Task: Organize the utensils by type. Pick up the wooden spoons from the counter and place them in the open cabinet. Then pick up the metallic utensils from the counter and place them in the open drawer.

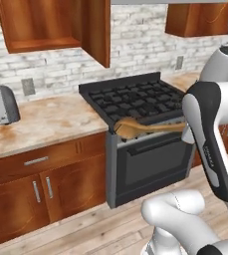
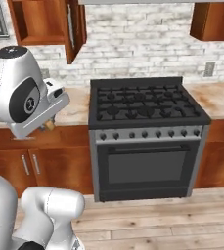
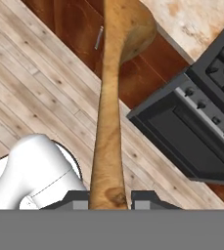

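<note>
A: What fills the kitchen, biggest first?

B: A whitewashed brick wall behind reddish-brown wood units. The open cabinet hangs at upper left, plain wood inside, its door swung out. Below runs the counter, beige marbled stone with rusty blotches, over base cupboards with silver bar handles.

A: And the range?

B: A dark grey stove with black cast grates, a row of knobs and a glass oven door, standing between two stretches of counter. The floor is pale wood plank.

A: Anything on the worktop?

B: A boxy silver toaster at far left, near a wall socket.

A: Where is the spoon?

B: The wooden spoon is off the counter, held level in the air in front of the stove's front edge, round bowl pointing left. It is smooth, light orange-brown, with a long straight handle.

A: The fingers?

B: The gripper is closed narrowly on the handle's end, one dark tip on each side, seen from the hand camera above floor and oven door
</note>
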